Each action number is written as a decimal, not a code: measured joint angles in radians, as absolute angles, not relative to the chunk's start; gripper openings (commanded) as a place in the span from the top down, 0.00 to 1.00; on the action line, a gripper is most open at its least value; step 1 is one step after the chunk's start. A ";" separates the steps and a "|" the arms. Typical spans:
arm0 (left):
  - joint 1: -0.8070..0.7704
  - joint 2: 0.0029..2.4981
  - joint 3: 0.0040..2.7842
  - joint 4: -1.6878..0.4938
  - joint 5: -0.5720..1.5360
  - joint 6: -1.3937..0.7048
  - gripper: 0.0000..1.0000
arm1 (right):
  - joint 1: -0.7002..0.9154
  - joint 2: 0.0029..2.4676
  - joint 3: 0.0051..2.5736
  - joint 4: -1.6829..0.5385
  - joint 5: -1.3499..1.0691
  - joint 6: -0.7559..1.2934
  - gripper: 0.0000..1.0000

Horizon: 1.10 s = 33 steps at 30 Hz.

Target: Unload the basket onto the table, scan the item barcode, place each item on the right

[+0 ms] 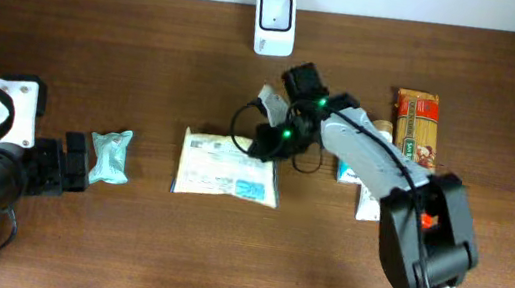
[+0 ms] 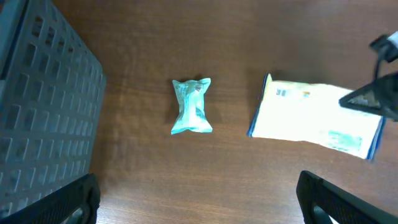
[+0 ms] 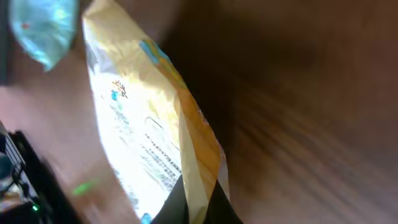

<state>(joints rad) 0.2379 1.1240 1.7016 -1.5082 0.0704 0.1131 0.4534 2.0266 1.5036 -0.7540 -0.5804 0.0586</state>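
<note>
Pickup is the step in hand: your right gripper (image 1: 262, 145) is closed on the far right corner of the white and yellow packet (image 1: 229, 168), which lies in the middle of the table (image 1: 121, 256), below the white scanner (image 1: 277, 11) at the far edge. The wrist view is blurred, but that corner seems pinched and tipped up. Next you need to lift the packet clear, find its barcode face and turn it toward the scanner window. Your left gripper (image 1: 73, 164) stands fully open, holding nothing, high above the table.
</note>
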 measured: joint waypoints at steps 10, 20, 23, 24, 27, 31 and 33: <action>0.238 1.124 1.702 -1.510 0.070 0.113 0.01 | 0.386 2.006 1.894 -1.175 -0.842 -0.257 0.96; 0.238 1.124 1.702 -1.508 0.070 0.113 0.01 | 0.151 2.005 1.980 -1.265 -1.079 -0.269 0.96; 0.238 1.124 1.702 -1.509 0.070 0.113 0.01 | 0.151 2.005 1.980 -1.256 -1.079 -0.269 0.96; 0.238 1.124 1.702 -1.509 0.070 0.113 0.01 | 0.151 2.005 1.980 -1.248 -1.079 -0.270 0.96; 0.238 1.124 1.702 -1.509 0.070 0.113 0.01 | 0.156 2.005 1.980 -1.121 -1.019 -0.233 0.96; 0.238 1.124 1.702 -1.509 0.071 0.113 0.01 | 0.234 2.005 1.981 -0.977 -0.551 -0.137 0.96; 0.238 1.124 1.702 -1.508 0.070 0.113 0.01 | 0.292 2.005 1.980 -0.903 -0.241 -0.129 0.96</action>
